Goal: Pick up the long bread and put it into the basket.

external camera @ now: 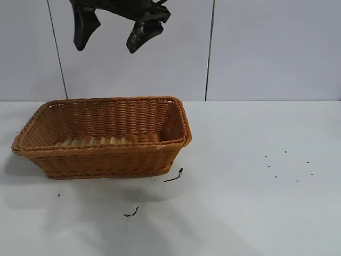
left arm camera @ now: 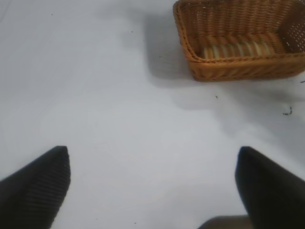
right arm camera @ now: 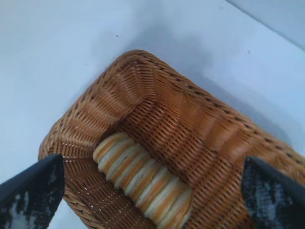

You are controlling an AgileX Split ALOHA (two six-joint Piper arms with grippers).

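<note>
Above the basket (external camera: 101,136), at 12 o'clock in the exterior view, right gripper (external camera: 112,29) hangs wide, holding nothing. Bread (right arm camera: 143,183) lies flat on the basket floor along the near wall, so placing looks done. Step in hand, by my read: retreat. Do it well by going straight up, jaws kept wide, clear of the rim. Left gripper (left arm camera: 152,186) parked over bare table (left arm camera: 95,95), wide too, basket at its 1 o'clock.

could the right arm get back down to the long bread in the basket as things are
Probably yes: the right gripper hangs open above the basket, and the long bread lies uncovered along one wall, with nothing over it.
</note>
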